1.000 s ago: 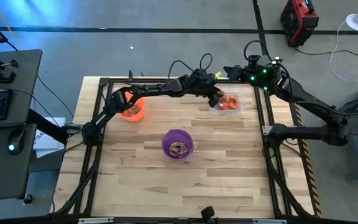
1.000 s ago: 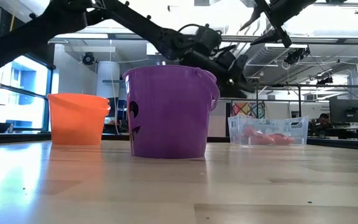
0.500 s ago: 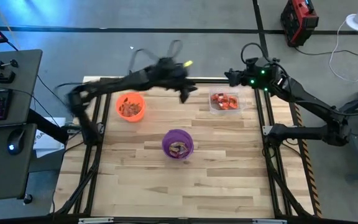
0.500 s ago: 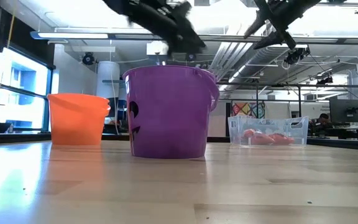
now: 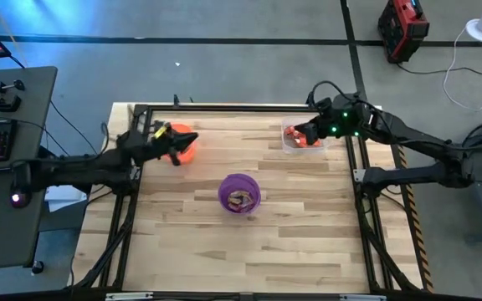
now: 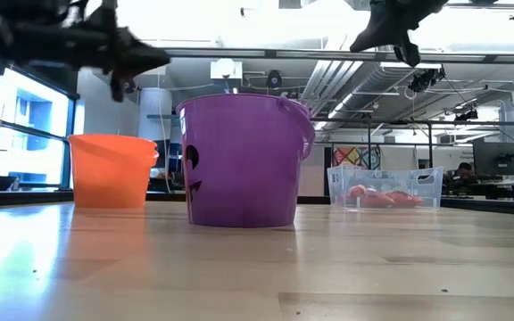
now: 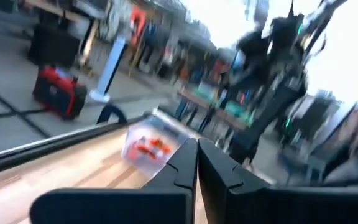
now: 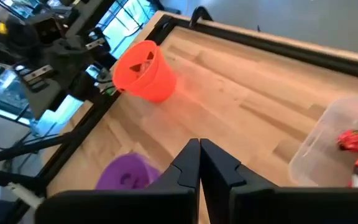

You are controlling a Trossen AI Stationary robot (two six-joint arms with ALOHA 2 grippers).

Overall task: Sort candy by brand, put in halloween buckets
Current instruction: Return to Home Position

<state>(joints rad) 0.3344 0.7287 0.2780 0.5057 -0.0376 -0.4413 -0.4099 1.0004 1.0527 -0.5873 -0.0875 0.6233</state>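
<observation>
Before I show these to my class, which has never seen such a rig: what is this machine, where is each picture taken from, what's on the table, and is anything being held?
The machine is two dark robot arms at a wooden table, each ending in a two-finger gripper. One picture looks straight down from above. Another looks level across the tabletop. The last two come from cameras on the arms' wrists, so you see each arm's own fingers at the bottom. On the table stand an orange bucket, a purple bucket and a clear tub, and all three hold wrapped candy. The left gripper hangs above the orange bucket, and the right gripper hangs above the tub. Both are shut and hold nothing.
</observation>
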